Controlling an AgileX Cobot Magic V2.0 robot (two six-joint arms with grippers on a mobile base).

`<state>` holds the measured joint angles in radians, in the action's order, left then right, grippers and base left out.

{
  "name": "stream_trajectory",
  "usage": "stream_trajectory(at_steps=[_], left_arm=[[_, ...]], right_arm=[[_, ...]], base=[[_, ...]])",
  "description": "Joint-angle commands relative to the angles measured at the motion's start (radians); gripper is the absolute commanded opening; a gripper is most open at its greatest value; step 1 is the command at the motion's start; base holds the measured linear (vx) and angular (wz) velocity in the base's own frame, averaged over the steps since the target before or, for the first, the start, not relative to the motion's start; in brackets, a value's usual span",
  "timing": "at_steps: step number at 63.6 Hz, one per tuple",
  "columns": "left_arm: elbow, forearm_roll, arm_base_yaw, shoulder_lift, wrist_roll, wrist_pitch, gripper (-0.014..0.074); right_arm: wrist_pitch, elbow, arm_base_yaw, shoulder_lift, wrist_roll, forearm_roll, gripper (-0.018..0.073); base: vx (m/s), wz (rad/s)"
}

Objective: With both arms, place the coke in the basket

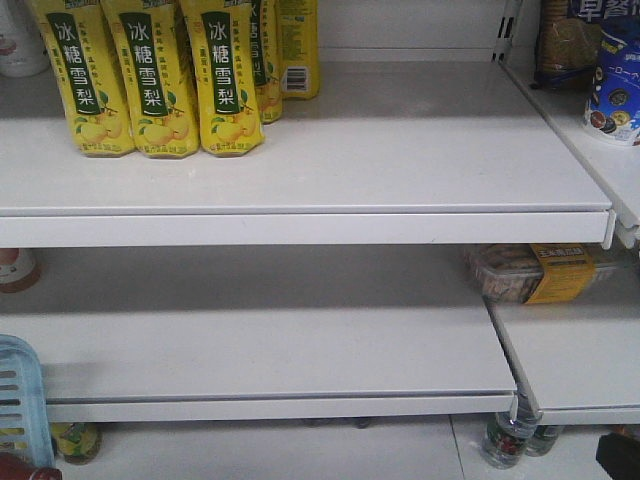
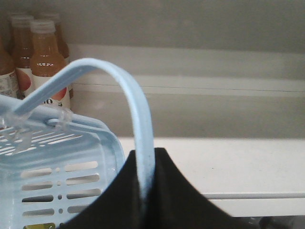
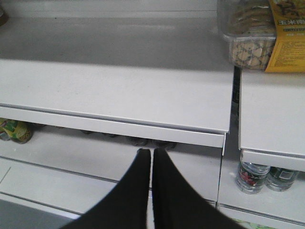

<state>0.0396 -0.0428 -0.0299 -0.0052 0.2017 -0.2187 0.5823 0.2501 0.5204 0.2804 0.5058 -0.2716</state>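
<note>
The light-blue basket (image 1: pixel 18 400) shows only as a slotted corner at the front view's bottom left. In the left wrist view its wall (image 2: pixel 57 162) fills the lower left and its hoop handle (image 2: pixel 138 105) arches up. My left gripper (image 2: pixel 145 160) is shut on that handle. My right gripper (image 3: pixel 151 152) is shut with nothing between its fingers, in front of the lower white shelf (image 3: pixel 119 95). A dark red shape (image 1: pixel 25 468) sits below the basket corner; I cannot tell whether it is the coke.
Yellow pear-drink bottles (image 1: pixel 160 80) stand on the top shelf. A biscuit pack (image 1: pixel 530 272) lies on the right middle shelf. Water bottles (image 3: pixel 251 176) stand low on the right. Orange juice bottles (image 2: pixel 45 62) stand behind the basket. A black arm part (image 1: pixel 620 458) shows bottom right.
</note>
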Motion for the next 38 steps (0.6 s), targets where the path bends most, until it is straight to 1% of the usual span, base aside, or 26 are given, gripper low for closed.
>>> stream_trajectory(at_steps=[1,5,14,22,25,38], left_arm=[[0.000,-0.035,0.000,-0.022,-0.025,0.161,-0.0006],[0.000,-0.035,0.000,-0.022,-0.025,0.161,-0.0006],[0.000,-0.035,0.000,-0.022,-0.025,0.161,-0.0006],[0.000,-0.035,0.000,-0.022,-0.025,0.161,-0.0006],[0.000,-0.035,0.000,-0.022,-0.025,0.161,-0.0006],[-0.001,-0.035,0.000,-0.021,-0.025,0.161,-0.0006]], right_arm=[[-0.192,-0.053,-0.088,0.009,-0.033,0.045,-0.0005],[-0.274,-0.111,-0.149,-0.005,-0.032,0.084,-0.0005],[-0.400,-0.209,-0.217,-0.089,-0.028,0.174,-0.0005],[-0.509,-0.282,-0.288,-0.178,-0.028,0.207,-0.0005],[-0.513,-0.291,-0.312,-0.207,-0.028,0.220,-0.0005],[-0.520,-0.289,-0.417,-0.312,-0.032,0.209,-0.0005]], base=[[0.00,0.00],[0.00,0.00],[0.00,0.00],[0.00,0.00],[0.00,0.00],[0.00,0.00]])
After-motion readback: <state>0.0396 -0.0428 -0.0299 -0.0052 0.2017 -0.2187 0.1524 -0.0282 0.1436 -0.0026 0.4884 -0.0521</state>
